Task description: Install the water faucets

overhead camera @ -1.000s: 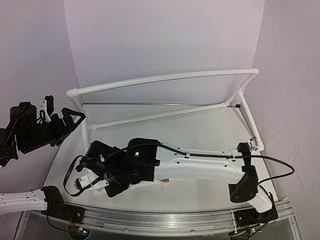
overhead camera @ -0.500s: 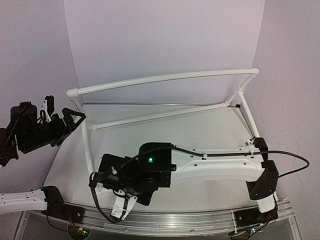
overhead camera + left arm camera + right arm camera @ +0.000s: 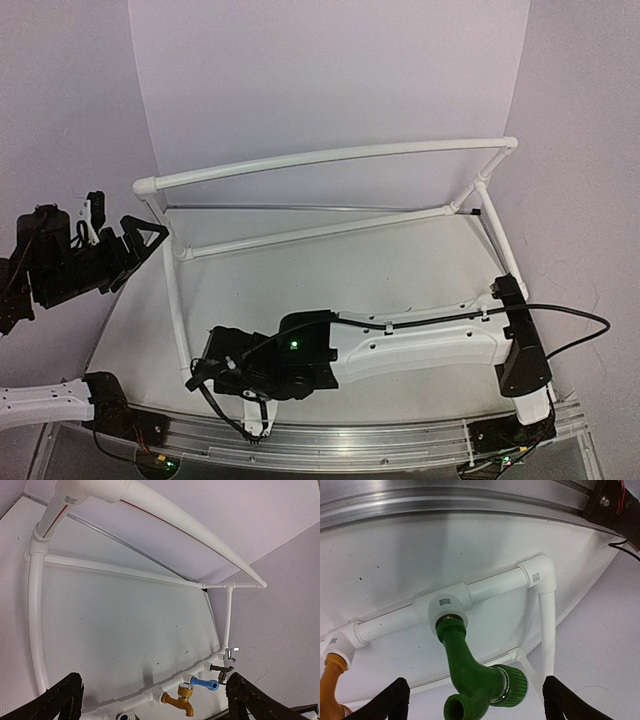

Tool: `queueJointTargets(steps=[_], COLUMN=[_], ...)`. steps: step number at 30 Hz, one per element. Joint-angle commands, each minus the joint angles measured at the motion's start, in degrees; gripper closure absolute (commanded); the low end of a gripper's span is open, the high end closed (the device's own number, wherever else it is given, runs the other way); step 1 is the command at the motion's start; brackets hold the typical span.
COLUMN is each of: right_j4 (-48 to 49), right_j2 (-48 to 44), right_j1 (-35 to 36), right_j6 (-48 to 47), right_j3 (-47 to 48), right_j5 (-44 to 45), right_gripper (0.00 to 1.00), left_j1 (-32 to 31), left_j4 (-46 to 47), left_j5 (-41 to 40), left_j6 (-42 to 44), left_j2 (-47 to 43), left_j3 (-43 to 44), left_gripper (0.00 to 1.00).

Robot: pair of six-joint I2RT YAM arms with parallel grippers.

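Note:
The green faucet is screwed into a white tee of the front pipe. It hangs between the fingers of my right gripper, which is open, with a gap on each side. A golden-orange faucet sits at the left edge. In the left wrist view the golden-orange, blue, dark grey and silver faucets stand in a row on that pipe. My left gripper hovers open by the frame's left corner, holding nothing. From above, my right gripper is low at the table's front and the arm hides the faucets.
The white pipe frame spans the table, with a top bar, a lower back bar and a left post. An aluminium rail runs along the front edge. Purple walls close in on the back and both sides.
My right arm has swung from the table's left-middle toward the front edge, and its gripper now points at the front rail. The left arm has not moved.

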Motion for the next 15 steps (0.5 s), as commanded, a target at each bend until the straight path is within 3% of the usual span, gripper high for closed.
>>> queueJointTargets(steps=[1,15], right_j4=[3.4,3.5], right_j2=[-3.0,-0.7], right_j1=[-1.4,-3.5], right_j6=[-9.9,-17.9], right_j3=[-0.5,0.3], right_j5=[2.6,1.0], right_gripper=[0.14,0.17], left_j1=[0.1,0.1], left_j4=[0.9,0.9], left_j5=[-0.1,-0.5], left_j6=[-0.1,-0.2], left_j2=[-1.1,-1.4], left_j3=[0.1,-0.1], left_gripper=[0.00,0.00])
